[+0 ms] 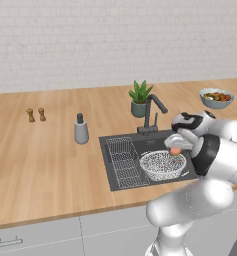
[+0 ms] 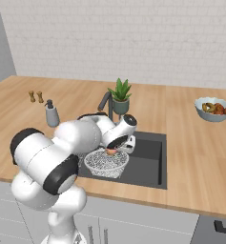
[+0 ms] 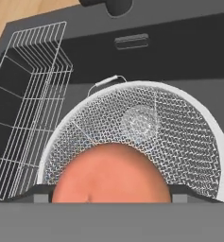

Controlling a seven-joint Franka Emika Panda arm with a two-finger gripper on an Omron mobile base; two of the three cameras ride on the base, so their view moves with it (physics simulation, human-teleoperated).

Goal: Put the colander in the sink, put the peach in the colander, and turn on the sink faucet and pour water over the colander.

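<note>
Left base view: colander [image 1: 162, 165] sits in sink [image 1: 155, 140], just right of wire rack [image 1: 124, 162]; gripper [image 1: 176, 149] hangs over its right rim w/ peach [image 1: 175, 150] between the fingers. Faucet [image 1: 152, 111] behind, no water seen.

Right base view: peach [image 2: 111, 151] held above colander [image 2: 106, 163].

Hand view: jaws wide, clamped on peach [image 3: 111, 174], mesh bowl [image 3: 179, 123] below, rack [image 3: 23, 99] to its left
</note>
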